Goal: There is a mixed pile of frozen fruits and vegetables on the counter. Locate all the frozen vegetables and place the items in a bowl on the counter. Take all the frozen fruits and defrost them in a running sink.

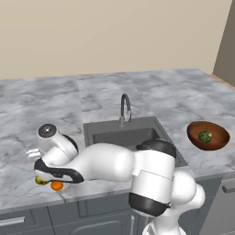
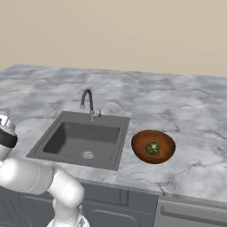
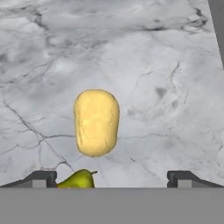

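Grey-white marbled stone counter (image 1: 27, 105) carries the dark grey sink (image 1: 117, 135) mid-span, the reddish-brown bowl (image 1: 208, 136) holding the green broccoli floret (image 1: 205, 136) toward its right end. White arm folds low over the front-left edge. Gripper (image 3: 111, 178) spread wide, empty, hovering. Pale yellow-tan potato (image 3: 96, 122) lies straight ahead, long axis across the jaw line. Yellow-green fruit (image 3: 78, 180) beside one fingertip; orange ball (image 1: 56, 185) at the front edge.

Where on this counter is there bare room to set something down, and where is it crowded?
Free: the counter behind and right of the bowl, and the stretch behind the faucet. Also bare stone beyond the potato. Crowded: left of the sink, where the open end effector hangs over potato, yellow-green fruit and orange ball.
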